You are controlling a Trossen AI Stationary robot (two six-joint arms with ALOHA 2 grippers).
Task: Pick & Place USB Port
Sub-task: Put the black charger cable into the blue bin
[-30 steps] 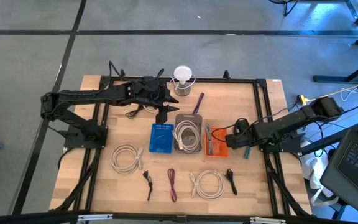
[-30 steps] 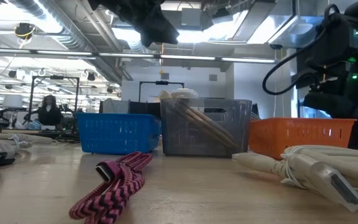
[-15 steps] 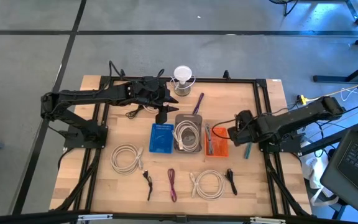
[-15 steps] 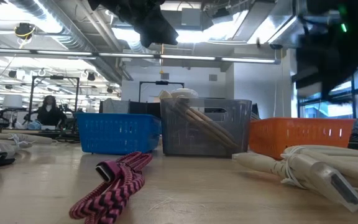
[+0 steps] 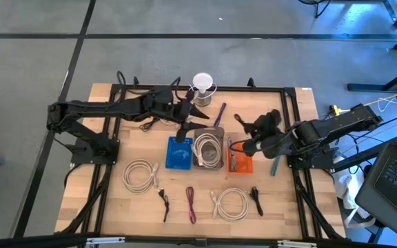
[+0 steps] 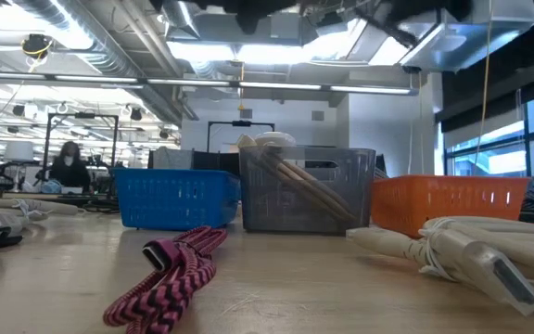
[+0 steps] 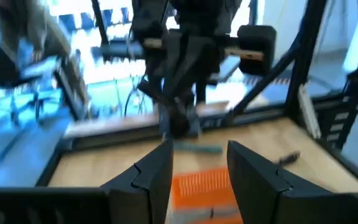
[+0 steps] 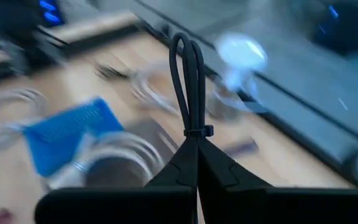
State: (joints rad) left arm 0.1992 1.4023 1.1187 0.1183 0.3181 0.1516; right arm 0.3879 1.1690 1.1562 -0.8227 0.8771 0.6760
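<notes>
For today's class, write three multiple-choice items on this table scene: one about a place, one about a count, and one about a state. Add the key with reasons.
1. Which bin stands between the blue bin and the orange bin?
A. a green bin
B. a yellow bin
C. the grey bin

2. How many white cable coils lie on the bare table, outside the bins?
A. three
B. one
C. four

3. What state is the right pincer in?
A. open and empty
B. shut on the black cable
C. shut on a magenta cable

Key: C, as the grey bin is in the middle of the row. A, as one coil lies at front left, another at front right and a third at back left. B, as the right wrist view shows the fingers closed together at the base of a black loop.
</notes>
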